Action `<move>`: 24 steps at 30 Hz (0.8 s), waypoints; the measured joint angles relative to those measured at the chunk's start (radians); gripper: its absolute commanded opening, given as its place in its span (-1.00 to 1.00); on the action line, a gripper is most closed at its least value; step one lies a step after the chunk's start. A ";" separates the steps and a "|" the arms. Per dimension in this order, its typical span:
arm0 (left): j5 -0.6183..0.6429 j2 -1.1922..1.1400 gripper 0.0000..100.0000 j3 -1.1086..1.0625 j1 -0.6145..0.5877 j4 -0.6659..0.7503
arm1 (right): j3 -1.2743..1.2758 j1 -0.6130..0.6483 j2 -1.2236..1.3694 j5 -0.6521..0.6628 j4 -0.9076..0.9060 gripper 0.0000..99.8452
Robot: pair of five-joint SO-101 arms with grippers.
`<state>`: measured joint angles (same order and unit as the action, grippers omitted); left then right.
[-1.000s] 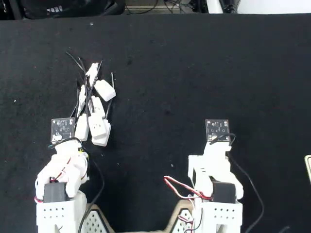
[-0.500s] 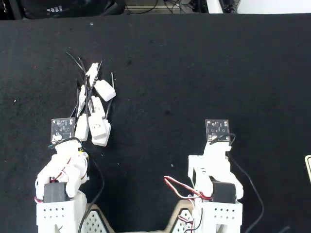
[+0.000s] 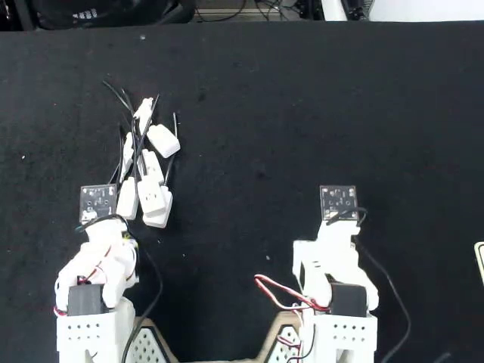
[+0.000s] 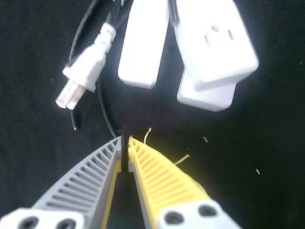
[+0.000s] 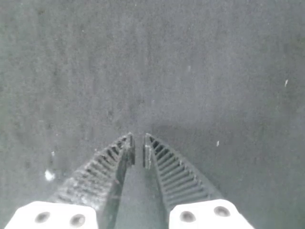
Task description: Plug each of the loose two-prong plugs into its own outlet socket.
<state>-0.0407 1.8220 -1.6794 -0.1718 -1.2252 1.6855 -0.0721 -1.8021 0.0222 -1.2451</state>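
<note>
Lying bunched in the upper left of the high view, the loose plugs and sockets are gathered as one tangle of white bodies and black leads just above the left arm, a spot judged to suit that arm's short reach. No plug is seen seated in a socket, so the task is judged not yet begun. Both arms are folded back along the lower edge of the frame, the left arm at lower left and the right arm right of centre, a posture judged to be a parked one. The left gripper is pointed at the tangle, its grey and yellow fingers pressed together with nothing plainly grasped. A thin black cable runs up to the tips, and whether it is touched cannot be told. Near the tips a two-prong plug is laid on its side. Beside it are a plain white block and an outlet socket, slots upward, resting askew on a second white body. That upturned face is judged handy for insertion from above. The right gripper is held over the bare black mat, its fingers drawn almost together and empty, well apart from the tangle.
</note>
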 measured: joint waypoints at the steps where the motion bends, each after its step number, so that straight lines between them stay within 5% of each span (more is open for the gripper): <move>1: 0.000 0.000 -0.93 0.000 -0.002 -0.003 | 0.000 0.015 0.000 0.000 0.029 -0.91; 6: -0.138 0.000 -0.93 0.000 -0.147 0.046 | 0.000 0.071 0.000 0.015 0.210 -0.91; 13: -0.334 0.000 -0.93 0.041 -0.423 0.279 | -0.014 0.074 0.000 0.241 0.402 -0.91; 19: -0.334 0.002 -0.59 0.313 -0.473 0.180 | -0.315 0.074 0.000 0.272 0.298 -0.91; 24: -0.267 -0.014 -0.56 0.535 -0.450 0.068 | -0.641 0.144 0.000 0.279 0.118 -0.91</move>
<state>-0.3076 1.8082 -1.1439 -0.6214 -1.1577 1.0441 0.0721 -1.8021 0.3015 -1.1270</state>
